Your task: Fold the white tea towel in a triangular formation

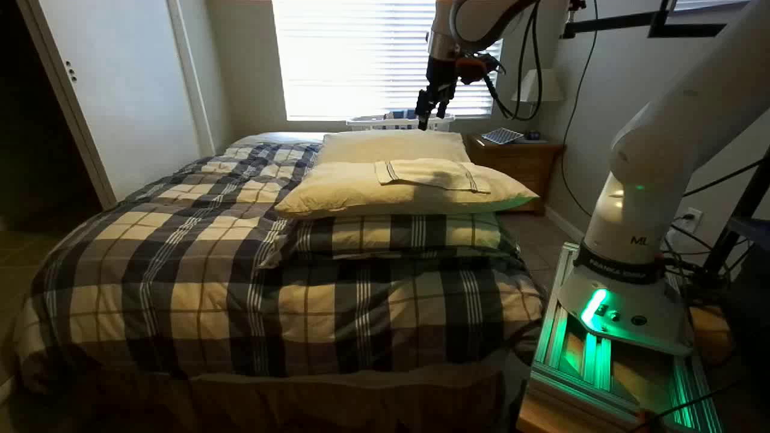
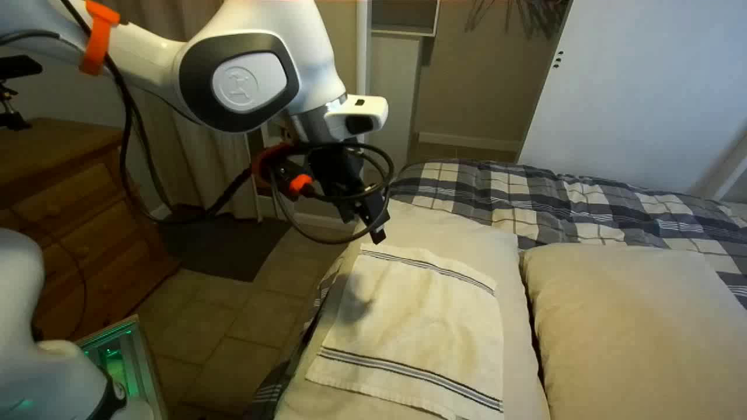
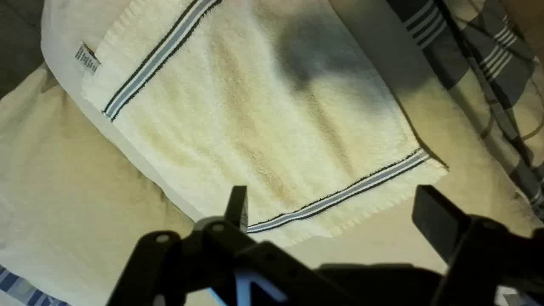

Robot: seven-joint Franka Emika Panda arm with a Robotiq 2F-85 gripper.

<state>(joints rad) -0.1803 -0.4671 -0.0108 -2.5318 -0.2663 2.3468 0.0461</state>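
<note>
The arm's [image 1: 668,132] black band [image 1: 616,269] reads "FRANKA EMIKA", its white shell [image 1: 625,225] "ML"; the towel's [image 3: 255,119] tag [image 3: 86,58] is illegible.

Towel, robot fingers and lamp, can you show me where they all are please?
Towel [image 2: 415,324]: an exterior view, on its plain middle.
Fingers [image 3: 440,222]: wrist view, on the dark tip of one.
Lamp [image 1: 549,89]: an exterior view, on its shade.

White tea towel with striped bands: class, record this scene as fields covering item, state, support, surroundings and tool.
item: rectangular white cloth tea towel, striped near two ends
state: spread flat, lightly rippled, no triangular fold visible
support: puffy cream fabric pillow
surroundings: second cream pillow alongside; dark-and-cream plaid fabric bedspread
tool: black two-fingered gripper, open, clear of the towel
</note>
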